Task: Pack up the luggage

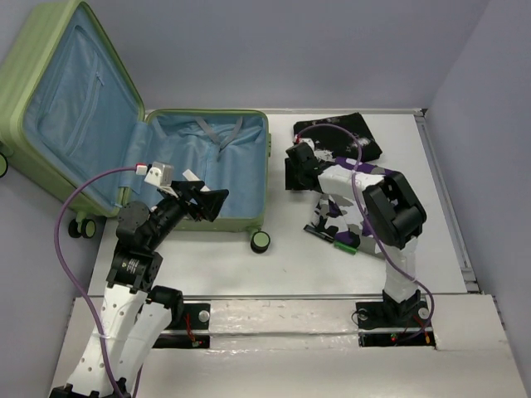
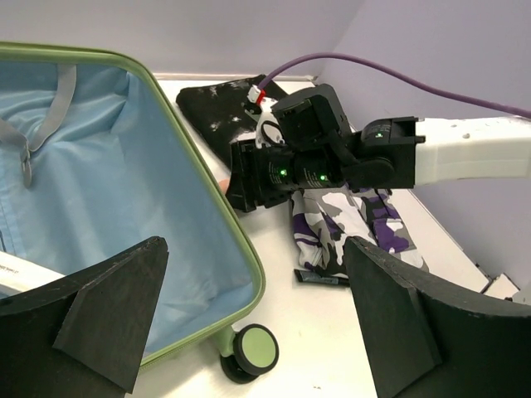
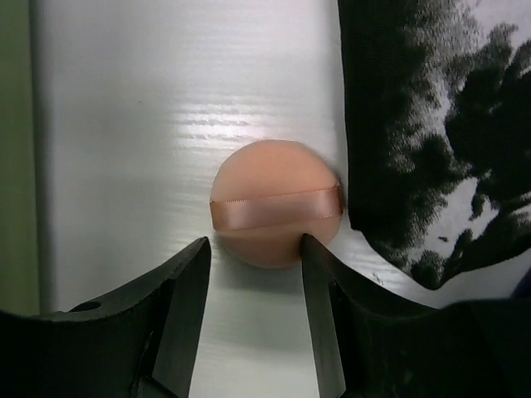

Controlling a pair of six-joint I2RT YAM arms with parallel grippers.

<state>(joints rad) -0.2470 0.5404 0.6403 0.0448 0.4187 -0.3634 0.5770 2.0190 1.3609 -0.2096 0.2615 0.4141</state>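
Top view: the luggage lies open at upper left and centre of the white counter, its lid leaning back and its blue lining bare. My left pincer hangs spread and holding nothing at the case's near rim. Right wrist view: my right pincer, also spread and holding nothing, points down at a round peach puff with a ribbon band, centre of frame. The puff's right edge touches or just meets a black cloth. My fingertips are down at about the puff's level. The step in hand looks like picking up the puff. To do it well, I should centre on it, keep the right finger off the cloth's edge, and squeeze lightly, since the puff looks soft.
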